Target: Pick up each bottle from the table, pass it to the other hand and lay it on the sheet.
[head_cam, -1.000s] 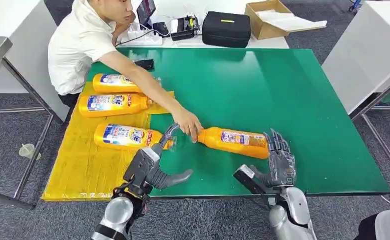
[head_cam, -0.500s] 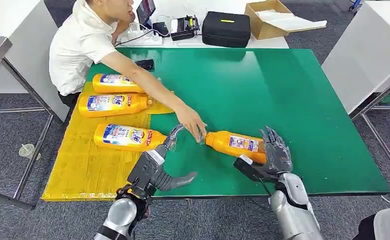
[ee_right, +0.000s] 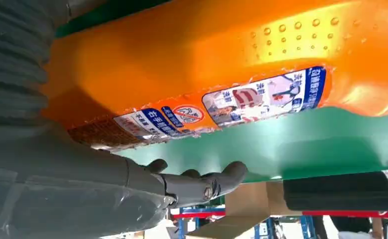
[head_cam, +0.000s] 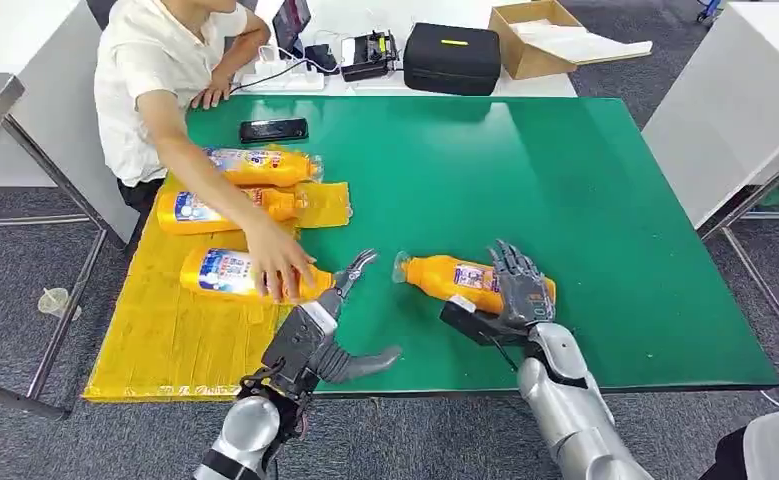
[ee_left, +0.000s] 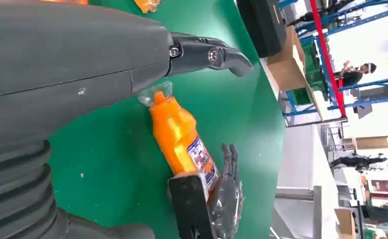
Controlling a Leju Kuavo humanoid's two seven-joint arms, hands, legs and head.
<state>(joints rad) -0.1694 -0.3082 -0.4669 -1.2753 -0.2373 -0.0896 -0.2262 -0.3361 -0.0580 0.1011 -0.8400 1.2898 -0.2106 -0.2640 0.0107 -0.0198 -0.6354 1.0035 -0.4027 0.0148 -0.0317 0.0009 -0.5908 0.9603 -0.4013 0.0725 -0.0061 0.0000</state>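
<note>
An orange bottle (head_cam: 443, 277) lies on its side on the green table (head_cam: 585, 180), cap toward the left. My right hand (head_cam: 518, 291) sits over its base end, fingers spread across the top and thumb on the near side, not closed around it. The left wrist view shows the same bottle (ee_left: 179, 137) between that hand's (ee_left: 222, 199) thumb and its straight fingers. In the right wrist view the bottle (ee_right: 206, 64) is very close. My left hand (head_cam: 323, 328) hovers open near the table's front edge, holding nothing. Three more bottles (head_cam: 227, 273) lie on the yellow sheet (head_cam: 165, 340).
A person sits at the far left, one hand (head_cam: 280, 268) on the nearest sheet bottle. A black phone (head_cam: 273, 130) lies at the table's far left. A black case (head_cam: 453, 58) and a cardboard box (head_cam: 535, 35) stand behind the table.
The person let go of the bottle's neck and moved that hand onto the nearest sheet bottle. My right hand moved forward and left over the bottle's base. The bottle shifted slightly left.
</note>
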